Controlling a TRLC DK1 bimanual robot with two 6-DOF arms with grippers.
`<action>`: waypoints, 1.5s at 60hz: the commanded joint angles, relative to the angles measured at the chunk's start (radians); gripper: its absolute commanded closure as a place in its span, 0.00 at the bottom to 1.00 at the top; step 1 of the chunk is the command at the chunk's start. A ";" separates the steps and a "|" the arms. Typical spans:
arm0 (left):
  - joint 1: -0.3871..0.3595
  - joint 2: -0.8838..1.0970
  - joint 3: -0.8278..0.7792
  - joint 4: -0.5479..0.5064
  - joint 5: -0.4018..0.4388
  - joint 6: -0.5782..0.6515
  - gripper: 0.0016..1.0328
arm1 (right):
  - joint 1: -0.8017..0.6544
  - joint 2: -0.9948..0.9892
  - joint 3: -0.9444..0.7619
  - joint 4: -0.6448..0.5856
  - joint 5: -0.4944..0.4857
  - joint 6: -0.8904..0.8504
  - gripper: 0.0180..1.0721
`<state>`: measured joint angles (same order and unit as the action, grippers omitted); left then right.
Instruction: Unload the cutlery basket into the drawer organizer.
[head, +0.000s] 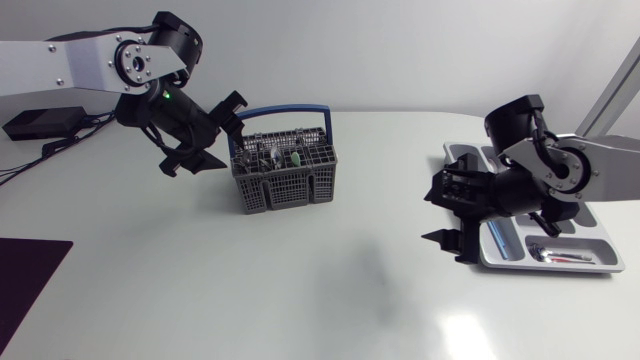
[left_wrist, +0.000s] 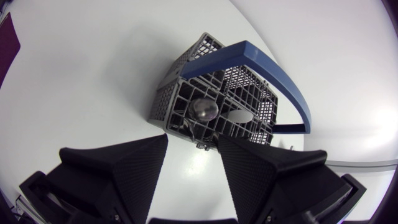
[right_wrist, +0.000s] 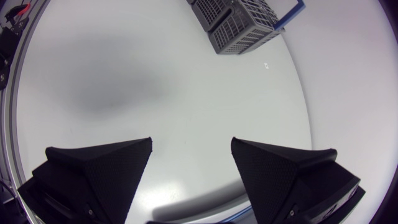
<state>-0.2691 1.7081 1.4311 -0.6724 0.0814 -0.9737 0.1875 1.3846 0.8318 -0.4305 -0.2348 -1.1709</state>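
Found the left gripper (left_wrist: 193, 149) closest to the lens, with two wedge fingers spread wide and clamped on nothing, just short of one end of the cutlery basket (left_wrist: 217, 99). Counted one basket, upright on the white table (head: 330, 290), mouth upward, with its long axis running across the table from one arm's side toward the other. Saw one blue handle (left_wrist: 267, 62) arched end to end along that axis. Made out a rounded spoon bowl (left_wrist: 204, 110) and a pale flat piece (left_wrist: 239, 116) standing in the cells, plus something green (head: 296, 158). Could not count the rest through the grid. Spotted the right gripper (right_wrist: 191, 146) well apart from the basket, likewise splayed and holding nothing, above bare tabletop. Noted one drawer organizer (head: 600, 268) farther still from the basket, largely covered by the right arm, so could not number its compartments. Picked out cutlery (head: 560, 256) lying lengthwise in the organizer's compartment nearest the table's front edge, too small to name or count. Tallied two arms, two grippers.
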 joint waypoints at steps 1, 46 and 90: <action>0.008 0.024 0.002 -0.010 0.011 -0.026 0.44 | 0.044 0.010 -0.043 0.019 0.009 0.062 0.13; -0.001 0.139 0.094 -0.010 0.024 -0.023 0.69 | 0.230 0.093 -0.043 0.139 0.055 0.189 0.13; -0.005 0.159 0.101 -0.009 0.024 -0.020 0.96 | 0.365 0.180 0.073 0.168 0.095 0.274 0.13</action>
<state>-0.2695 1.8400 1.5051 -0.6750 0.1001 -0.9733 0.5365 1.5341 0.8722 -0.2745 -0.1486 -0.9306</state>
